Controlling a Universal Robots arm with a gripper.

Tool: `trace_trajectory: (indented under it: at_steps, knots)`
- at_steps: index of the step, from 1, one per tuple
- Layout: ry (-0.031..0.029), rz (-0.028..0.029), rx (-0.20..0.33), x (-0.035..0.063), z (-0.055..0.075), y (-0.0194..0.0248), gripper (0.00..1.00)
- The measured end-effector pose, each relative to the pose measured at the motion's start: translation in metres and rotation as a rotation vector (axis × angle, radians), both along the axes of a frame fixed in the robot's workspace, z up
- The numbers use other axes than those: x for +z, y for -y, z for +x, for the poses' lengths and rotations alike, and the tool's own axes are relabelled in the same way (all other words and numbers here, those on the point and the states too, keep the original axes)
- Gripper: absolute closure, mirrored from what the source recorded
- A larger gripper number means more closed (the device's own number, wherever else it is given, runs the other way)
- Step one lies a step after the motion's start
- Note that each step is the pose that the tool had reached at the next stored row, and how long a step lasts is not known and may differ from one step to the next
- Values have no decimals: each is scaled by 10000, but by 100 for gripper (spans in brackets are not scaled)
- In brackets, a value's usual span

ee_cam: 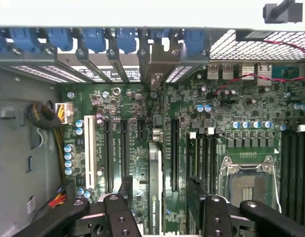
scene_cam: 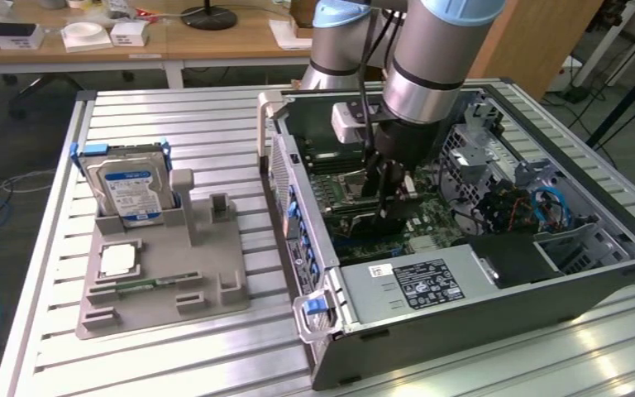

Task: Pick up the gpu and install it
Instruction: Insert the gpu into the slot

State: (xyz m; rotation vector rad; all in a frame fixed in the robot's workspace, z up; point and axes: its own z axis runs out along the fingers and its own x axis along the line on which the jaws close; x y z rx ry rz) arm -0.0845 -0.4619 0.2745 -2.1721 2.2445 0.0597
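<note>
The arm reaches down into the open computer case (scene_cam: pixel 450 248), which lies on its side on the slatted metal counter (scene_cam: pixel 185 347). The end effector (scene_cam: pixel 389 211) hangs low over the green motherboard (ee_cam: pixel 137 113) inside the case. In the wrist view its two black fingers (ee_cam: pixel 125 190) stand spread well apart, one on each side of the gpu (ee_cam: pixel 155 187), and the gap between each finger and the card shows bare board, so nothing is gripped.

The gpu stands on edge on the motherboard, seen from above as a thin grey-silver strip with a dark lower part, running in line with the long black expansion slots (ee_cam: pixel 109 153) next to it. Its far end points toward the row of blue retaining clips (ee_cam: pixel 98 42) along the case's rear wall. A silver processor socket (ee_cam: pixel 248 180) lies on the motherboard beside the card, on the far side from the white slot (ee_cam: pixel 88 153).

Outside the case, at the exterior view's left, a grey fixture tray (scene_cam: pixel 163 281) rests on the counter. A silver hard drive (scene_cam: pixel 130 190) with a blue and white label stands upright in it, and a slim green memory stick (scene_cam: pixel 141 285) lies flat nearer the tray's front. The power supply box (scene_cam: pixel 428 285) with its white label fills the near corner of the case.
</note>
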Motion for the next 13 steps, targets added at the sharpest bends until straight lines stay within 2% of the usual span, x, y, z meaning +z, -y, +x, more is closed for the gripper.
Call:
trace_trajectory:
  at_steps: [5,6,7,11,13]
  knots:
    - [-1,-2,-1,6,0,0,45]
    - [-1,-1,-1,7,0,0,51]
    - [-1,-1,-2,8,0,0,51]
    - [-1,-1,-2,12,0,0,75]
    - [-1,-2,-1,14,0,0,75]
